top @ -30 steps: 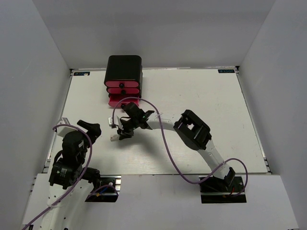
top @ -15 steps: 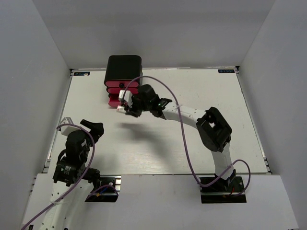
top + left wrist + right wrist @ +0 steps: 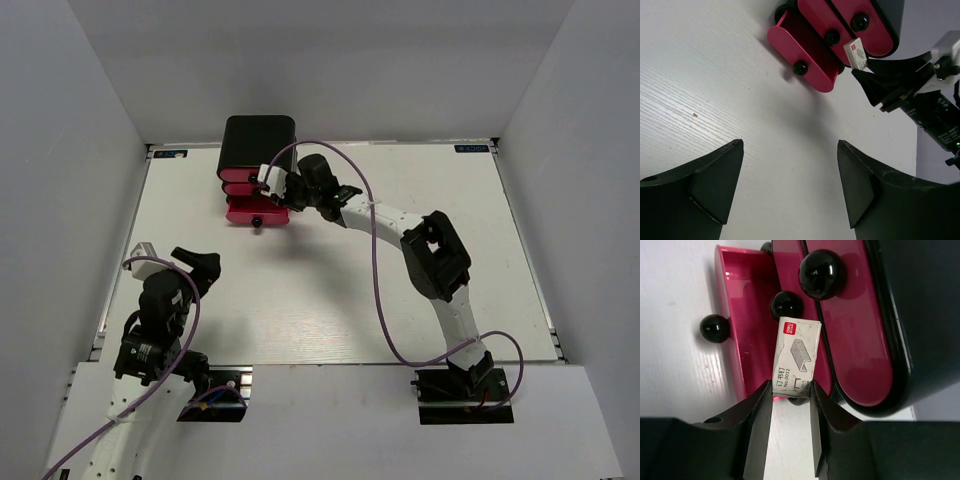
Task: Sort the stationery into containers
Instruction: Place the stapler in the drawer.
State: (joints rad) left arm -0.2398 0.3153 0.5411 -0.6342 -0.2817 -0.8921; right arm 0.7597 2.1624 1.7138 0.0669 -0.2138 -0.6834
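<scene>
- Right gripper [image 3: 791,390]: jaws pinching a small white staple box [image 3: 796,355] near the pulled-out bottom drawer [image 3: 742,315], upper centre-left.
- Left gripper [image 3: 790,170]: jaws spread above the tabletop [image 3: 700,75], lower left.

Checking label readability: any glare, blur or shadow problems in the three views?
Right wrist: the print on the white box pinched in the right hand is sharp and legible; the black knobs carry small glare spots. Left wrist: a soft shadow lies on the table by the open drawer, with no glare. Top: even light, only a diffuse arm shadow.
</scene>
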